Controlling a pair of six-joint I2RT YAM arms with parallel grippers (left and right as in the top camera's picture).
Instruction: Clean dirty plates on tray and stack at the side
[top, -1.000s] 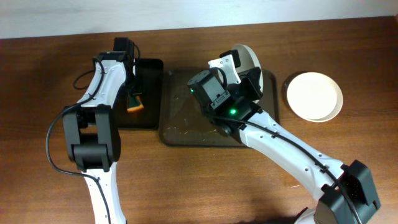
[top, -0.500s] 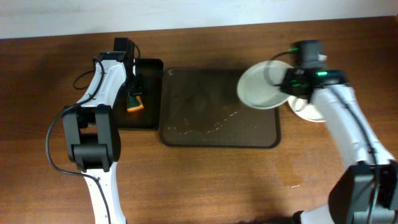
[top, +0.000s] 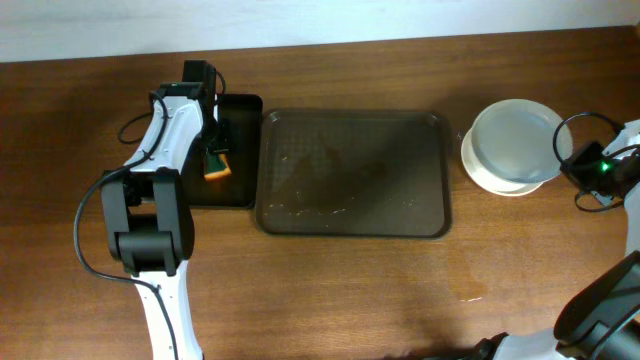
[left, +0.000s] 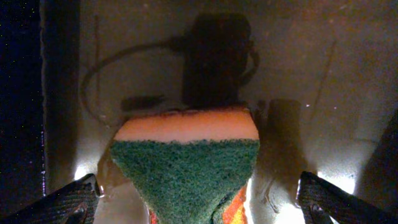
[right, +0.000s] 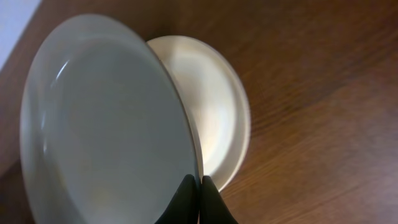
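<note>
Pinching a plate (right: 106, 124) over the stack (right: 221, 112), right gripper (right: 200, 182); left gripper (left: 199, 196) spread around sponge (left: 186, 158)

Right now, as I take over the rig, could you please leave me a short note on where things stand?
The left gripper is open, fingers either side of the sponge in the black tray.
The right gripper is shut on the rim of the held plate, tilted above the lower plate beside the brown tray.
Done: no plates on the brown tray; no sauce shows on the held plate.
Left: lower it onto the pile and let go.
</note>
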